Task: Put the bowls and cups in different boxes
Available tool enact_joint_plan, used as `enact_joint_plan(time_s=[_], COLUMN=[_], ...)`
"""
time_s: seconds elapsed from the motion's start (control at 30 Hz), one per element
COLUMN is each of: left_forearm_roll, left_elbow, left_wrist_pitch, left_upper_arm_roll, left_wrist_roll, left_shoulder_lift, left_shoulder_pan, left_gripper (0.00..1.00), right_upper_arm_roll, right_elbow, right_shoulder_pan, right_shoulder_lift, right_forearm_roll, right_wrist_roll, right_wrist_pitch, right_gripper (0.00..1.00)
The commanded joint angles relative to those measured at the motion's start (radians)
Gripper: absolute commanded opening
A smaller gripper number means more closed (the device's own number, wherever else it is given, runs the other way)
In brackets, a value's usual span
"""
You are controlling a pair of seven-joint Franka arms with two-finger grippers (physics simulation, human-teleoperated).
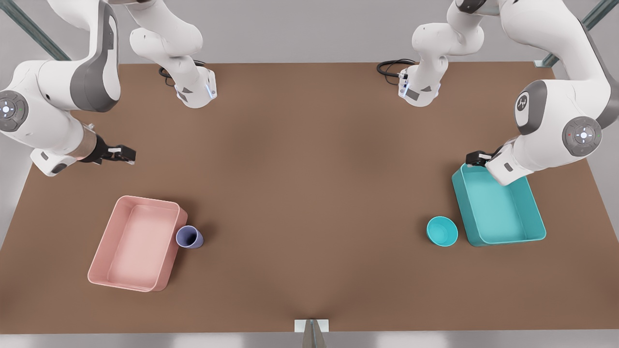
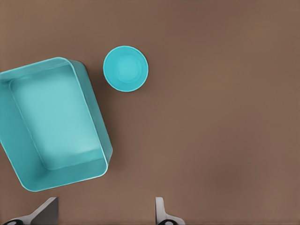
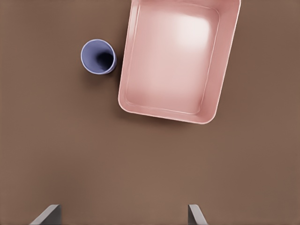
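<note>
Front view: smooth round teal bowl (image 1: 442,231) beside glossy rounded teal box (image 1: 498,205).

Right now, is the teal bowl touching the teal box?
Apart. The left wrist view shows a strip of brown table between the teal bowl and the near wall of the teal box; the front view shows the same gap.

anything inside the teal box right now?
Nothing: the teal box shows a bare floor. The teal bowl stands outside beside it. In the front view the left arm covers the box's far corner, but the left wrist view shows it bare.
</note>
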Motion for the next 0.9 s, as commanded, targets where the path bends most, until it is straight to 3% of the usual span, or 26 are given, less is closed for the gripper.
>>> enact_joint_plan(time_s=[0.0,0.1,0.2,0.27,0.4,0.47,0.87], left_forearm_roll=[0.0,0.031,0.085,0.105,0.143,0.181,0.185], left_elbow=[0.0,0.028,0.137,0.215,0.2,0.152,0.06], left_wrist_pitch=[-0.006,0.026,0.305,0.454,0.578,0.584,0.661], left_upper_arm_roll=[0.0,0.001,0.0,0.003,0.009,0.011,0.026], left_wrist_roll=[0.032,0.0,-0.112,-0.111,-0.108,-0.112,-0.112], left_shoulder_lift=[-0.001,0.097,0.35,0.488,0.57,0.588,0.659], left_shoulder_pan=[0.0,-0.092,-0.166,-0.18,-0.181,-0.168,-0.125], left_gripper=[1.0,1.0,1.0,1.0,1.0,1.0,1.0], right_upper_arm_roll=[-0.001,0.016,0.016,0.018,0.018,0.018,0.022], right_elbow=[0.004,0.044,0.157,0.142,-0.01,0.011,0.031], right_shoulder_pan=[0.0,0.036,0.119,0.141,0.158,0.146,0.15], right_shoulder_lift=[0.0,0.09,0.253,0.337,0.36,0.437,0.561], right_forearm_roll=[0.006,-0.003,0.001,0.011,0.015,0.009,0.032], right_wrist_roll=[-0.004,-0.011,-0.008,0.008,0.019,0.006,0.002], right_wrist_pitch=[0.006,0.006,0.045,0.16,0.41,0.473,0.578], right_gripper=[1.0,1.0,1.0,1.0,1.0,1.0,1.0])
